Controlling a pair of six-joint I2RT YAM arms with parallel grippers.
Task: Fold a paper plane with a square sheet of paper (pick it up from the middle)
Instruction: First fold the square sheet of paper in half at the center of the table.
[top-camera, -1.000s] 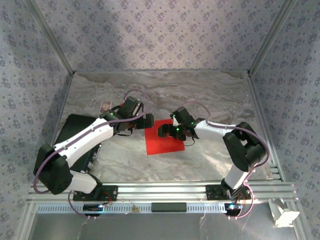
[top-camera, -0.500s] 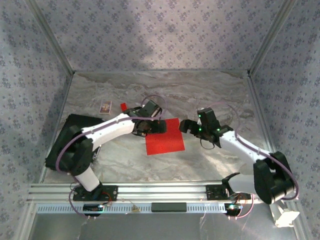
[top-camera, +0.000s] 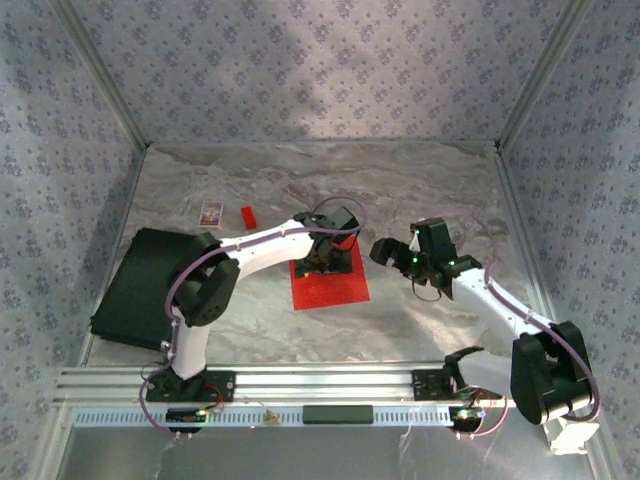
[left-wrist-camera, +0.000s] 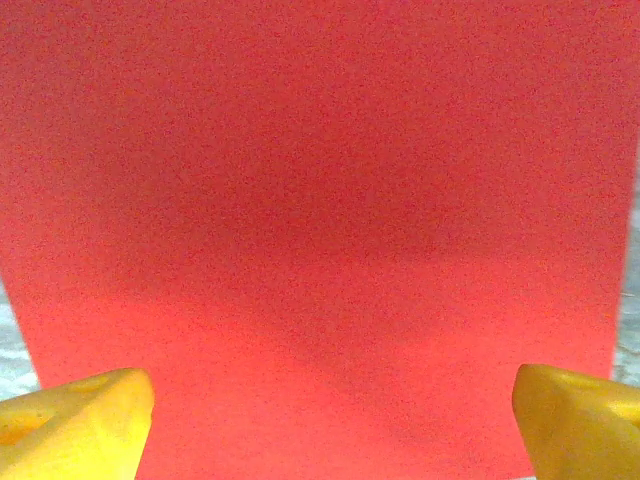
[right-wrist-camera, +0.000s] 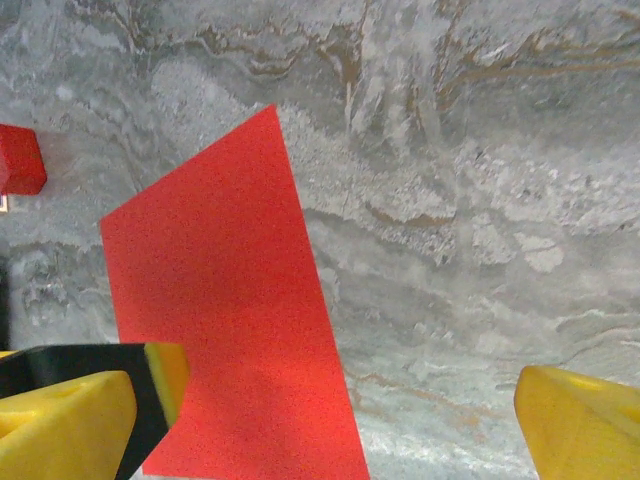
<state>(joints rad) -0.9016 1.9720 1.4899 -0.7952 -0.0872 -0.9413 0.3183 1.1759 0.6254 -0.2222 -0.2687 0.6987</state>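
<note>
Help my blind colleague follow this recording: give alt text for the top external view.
A flat red square sheet of paper lies on the marbled table, with the left gripper open over its far half. The right gripper hangs open just right of it; a small red block and patterned card lie far left.

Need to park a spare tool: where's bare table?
Bare: the far strip of table, and the near strip between red sheet and rail. Crowded: the middle under the left gripper, and the left side by the black board.
</note>
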